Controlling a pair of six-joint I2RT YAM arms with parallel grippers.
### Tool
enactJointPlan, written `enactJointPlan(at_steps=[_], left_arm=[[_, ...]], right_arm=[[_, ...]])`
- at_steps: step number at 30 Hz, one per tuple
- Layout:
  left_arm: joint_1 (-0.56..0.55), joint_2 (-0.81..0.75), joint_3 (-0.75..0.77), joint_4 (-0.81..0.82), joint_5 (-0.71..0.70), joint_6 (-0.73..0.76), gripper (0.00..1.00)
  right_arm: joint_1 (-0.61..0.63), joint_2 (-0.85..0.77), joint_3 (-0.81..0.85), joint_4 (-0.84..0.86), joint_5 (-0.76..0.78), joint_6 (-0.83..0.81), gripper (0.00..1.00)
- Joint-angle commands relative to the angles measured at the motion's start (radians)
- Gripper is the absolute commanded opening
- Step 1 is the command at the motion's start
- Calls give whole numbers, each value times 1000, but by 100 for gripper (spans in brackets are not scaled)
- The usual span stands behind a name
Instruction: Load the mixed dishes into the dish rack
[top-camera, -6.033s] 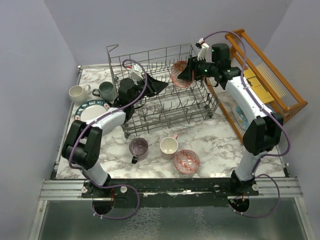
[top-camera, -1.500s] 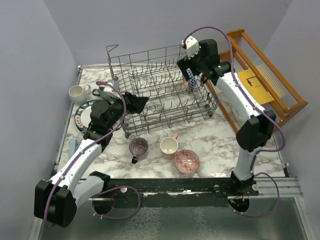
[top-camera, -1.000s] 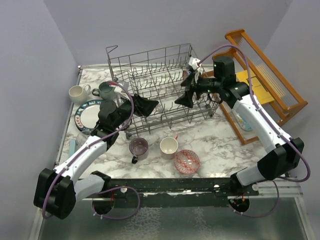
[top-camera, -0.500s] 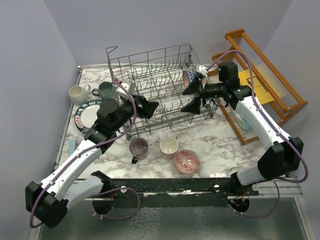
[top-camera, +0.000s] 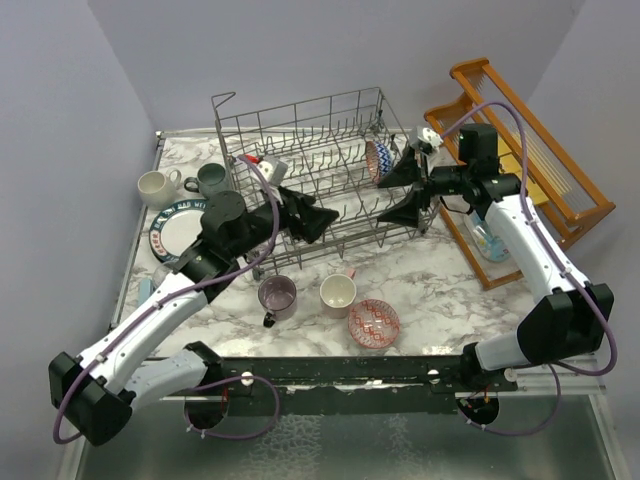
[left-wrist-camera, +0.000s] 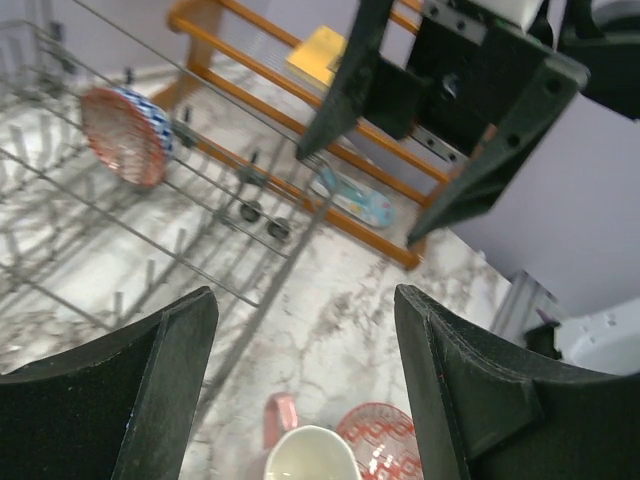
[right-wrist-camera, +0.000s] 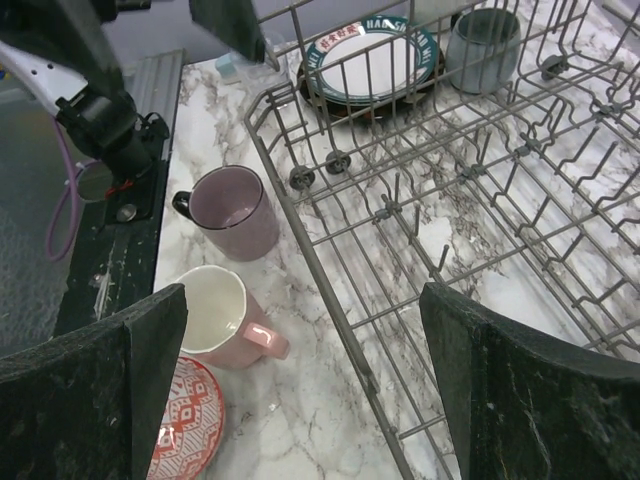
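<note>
Inside the wire dish rack (top-camera: 318, 128) stands a round patterned bowl (top-camera: 377, 160).

- The dish rack (top-camera: 300, 170) is a big grey wire basket in the middle of the surface (top-camera: 430, 280).
- One red bowl (top-camera: 377, 160) stands on its edge inside the rack, at the 3 o'clock end.
- At 6 o'clock from the rack, in a row, sit the purple mug (top-camera: 277, 295), the cream mug (top-camera: 338, 293) with a pink handle and the other red bowl (top-camera: 373, 322), all open side up.
- At 9 o'clock the white mug (top-camera: 155, 186) and the grey-green mug (top-camera: 211, 179) stand side by side.
- The plate (top-camera: 175, 230) lies flat just in front of them.
</note>
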Motion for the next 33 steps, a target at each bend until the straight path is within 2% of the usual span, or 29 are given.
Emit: enactJointPlan(at_steps=[1,7,16,33], left_arm=[[-103,51,36,21,41,1,73],[-262,135,74,-1,-35,54,73],[-460,299,161,-127,-227,135,70],[-635,596,274,-381,-317,227,59]], right_arm=[[-53,-37,-14,32,-59,-5,100],[-122,-52,-43,49,-77,4,100],[-193,-72,-117,105,-73,27,100],[-242,-58,-172,154,-53,37,100]])
